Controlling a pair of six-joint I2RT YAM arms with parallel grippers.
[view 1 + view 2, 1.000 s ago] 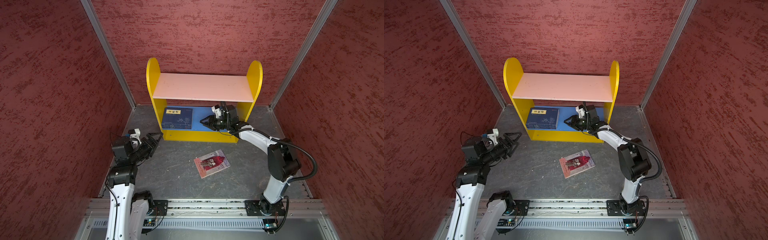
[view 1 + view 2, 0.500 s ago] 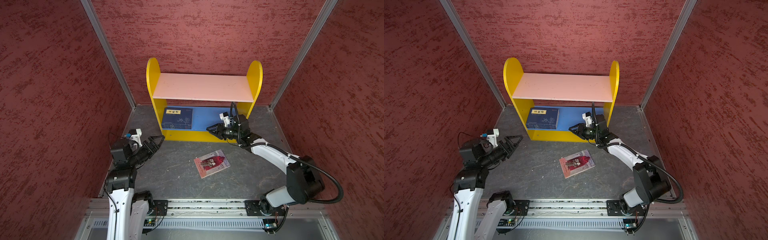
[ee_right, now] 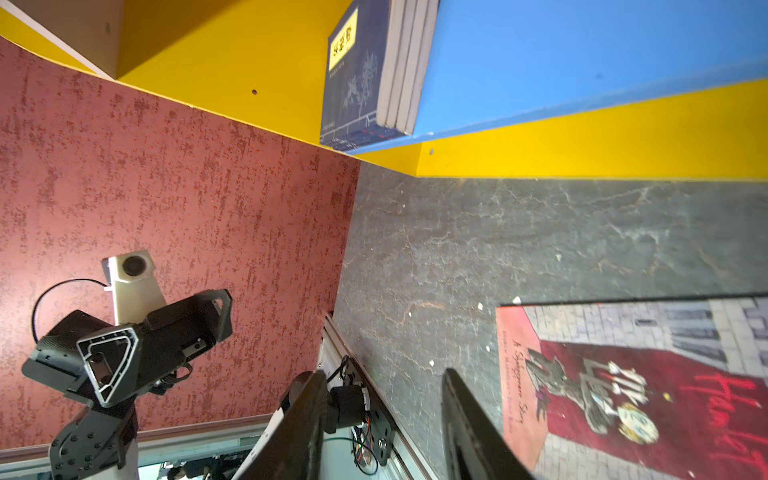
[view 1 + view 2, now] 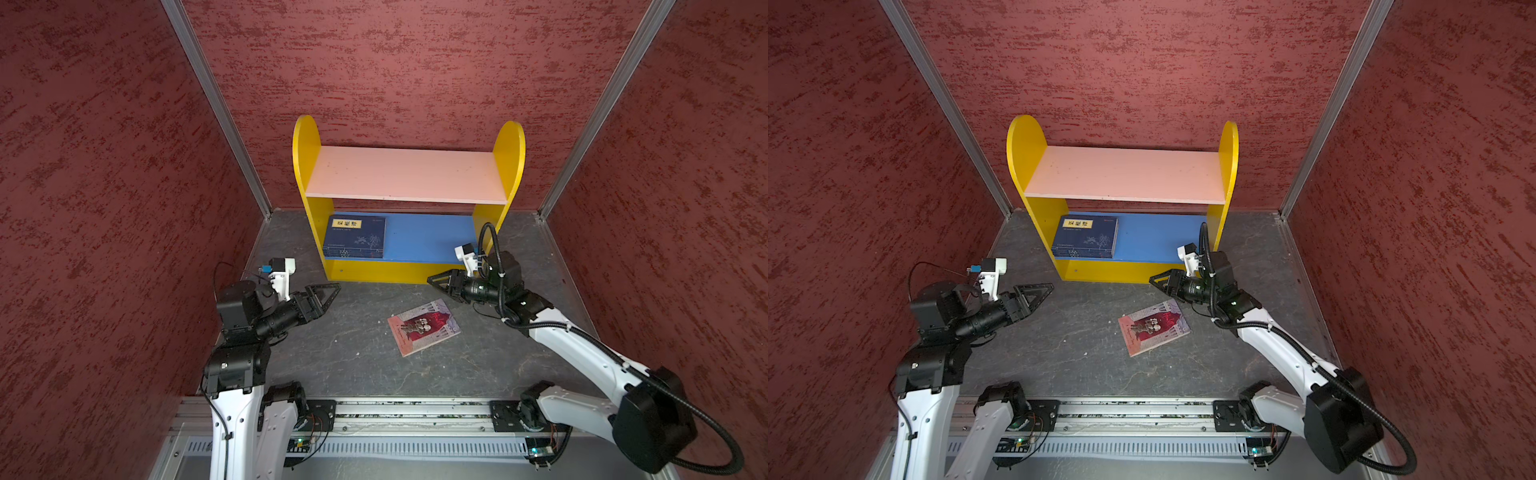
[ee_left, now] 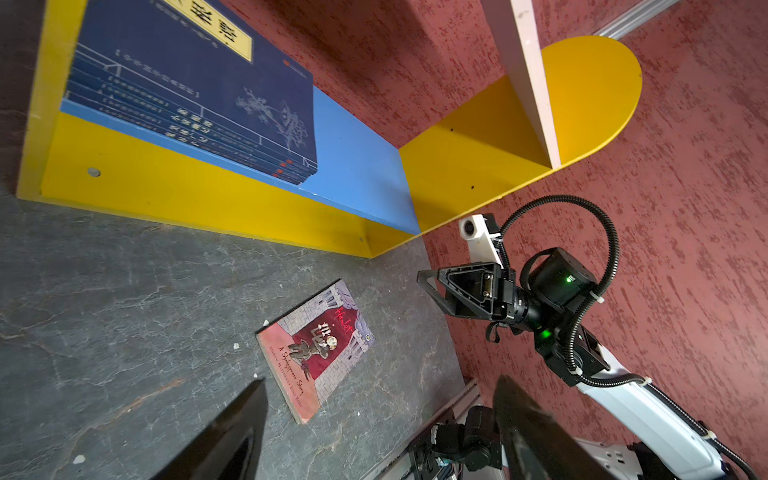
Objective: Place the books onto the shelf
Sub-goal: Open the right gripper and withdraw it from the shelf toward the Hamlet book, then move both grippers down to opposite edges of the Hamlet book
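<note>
The shelf (image 4: 407, 174) (image 4: 1121, 174) stands against the back wall. A stack of navy books (image 4: 355, 237) (image 4: 1086, 237) (image 5: 195, 95) (image 3: 357, 79) lies flat at the left end of its blue lower board. A pink-and-red book (image 4: 424, 327) (image 4: 1153, 327) (image 5: 318, 349) (image 3: 644, 386) lies face up on the floor before the shelf. My right gripper (image 4: 434, 281) (image 4: 1154, 280) (image 3: 385, 374) hovers open and empty just behind that book, in front of the shelf's right end. At the left, my left gripper (image 4: 334, 289) (image 4: 1048, 287) (image 5: 380, 386) is wide open, holding nothing and pointing toward the pink-and-red book.
Red textured walls (image 4: 104, 208) close in the left, back and right sides. The floor (image 4: 353, 365) is dark grey stone-like sheet. A metal rail (image 4: 415, 409) with both arm bases runs along the front edge.
My right gripper has drawn back out of the shelf's lower tier to the floor in front of it, jaws a little wider. My left gripper has edged forward.
</note>
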